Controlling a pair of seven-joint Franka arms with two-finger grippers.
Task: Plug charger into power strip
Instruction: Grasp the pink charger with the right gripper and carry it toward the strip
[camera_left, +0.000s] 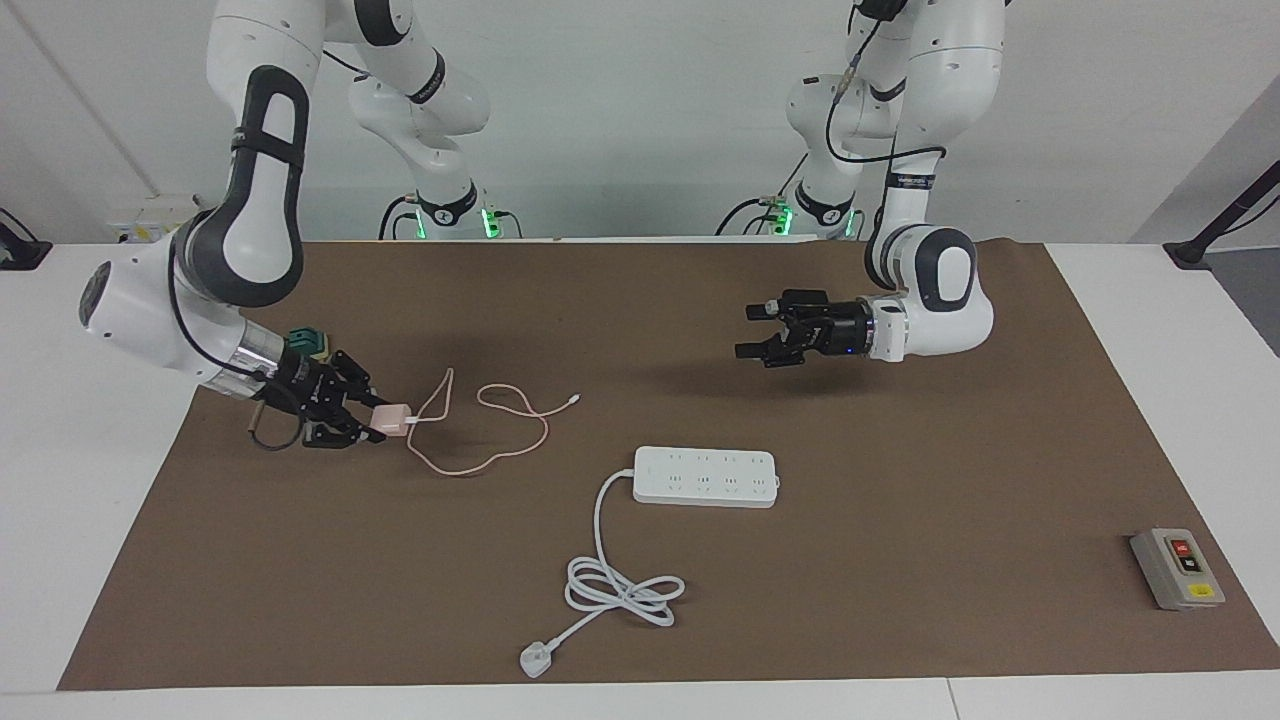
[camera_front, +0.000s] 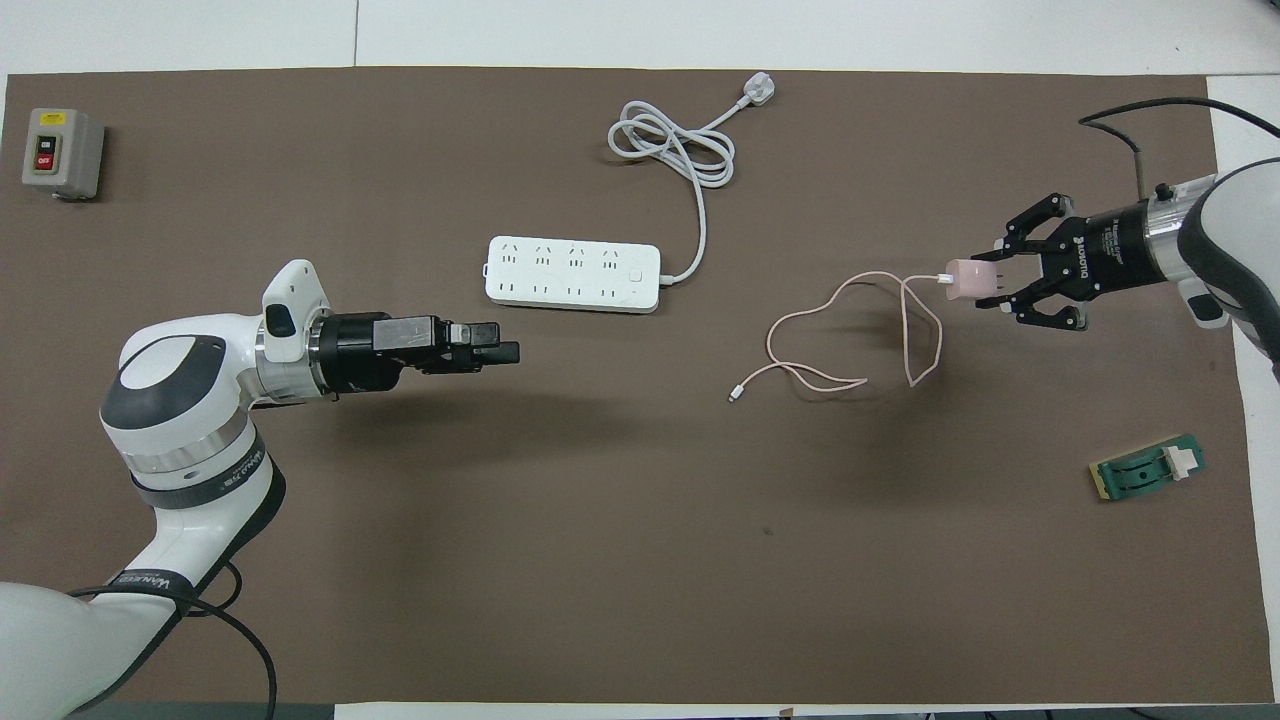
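charger (camera_left: 394, 417) clamped in right gripper (camera_left: 372, 420) fingertips; left gripper (camera_left: 748, 330) apart, empty.

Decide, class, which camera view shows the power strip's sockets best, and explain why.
The overhead view: it looks steeply down on the power strip, so its two rows of sockets face the camera. The facing view shows the same strip at a slant, its sockets foreshortened, with its white cord coiled farther from the robots.

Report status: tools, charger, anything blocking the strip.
Right tool shut on charger, off the mat, cable trailing. Left tool open, over bare mat. Strip unobstructed.
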